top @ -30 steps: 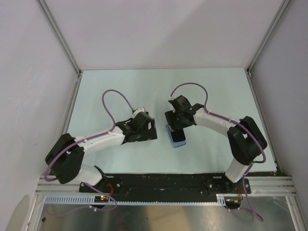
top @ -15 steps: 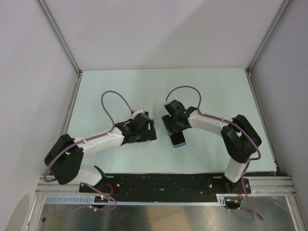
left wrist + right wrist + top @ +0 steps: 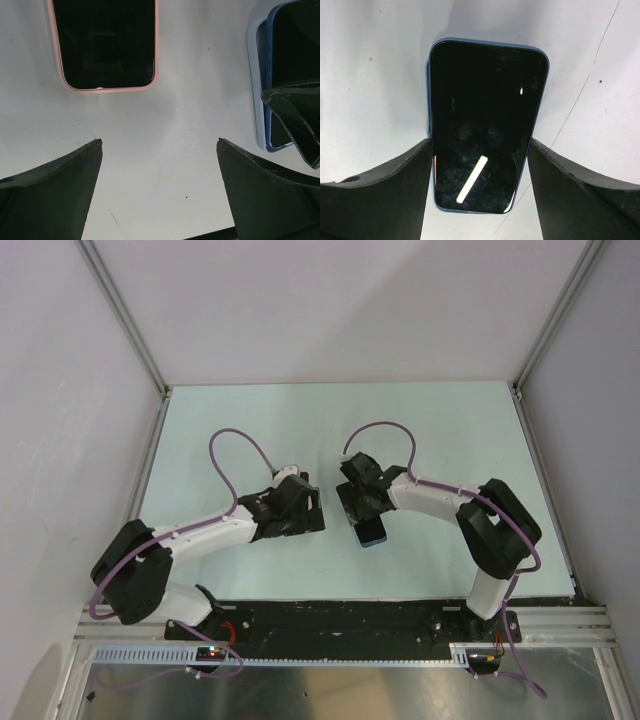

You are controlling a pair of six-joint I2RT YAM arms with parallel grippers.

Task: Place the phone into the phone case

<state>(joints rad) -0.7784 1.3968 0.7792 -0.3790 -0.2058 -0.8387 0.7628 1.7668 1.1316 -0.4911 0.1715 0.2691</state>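
Observation:
A blue phone [image 3: 482,125] with a black screen lies flat between the fingers of my right gripper [image 3: 480,142], which press on its two long edges. In the left wrist view the phone [image 3: 295,45] rests on a pale blue phone case [image 3: 256,90], offset so the case's left rim shows beside it. From above, the phone [image 3: 373,532] pokes out below the right gripper [image 3: 365,508]. My left gripper [image 3: 159,142] hangs open over bare table just to the left of it, holding nothing.
A second phone in a pink case [image 3: 105,45] lies screen up on the table ahead of the left gripper. The pale green table [image 3: 450,430] is walled in by white panels and metal posts at the back and sides.
The right gripper has moved down a little and turned, taking the phone with it over the pale blue case. The left arm has barely moved.

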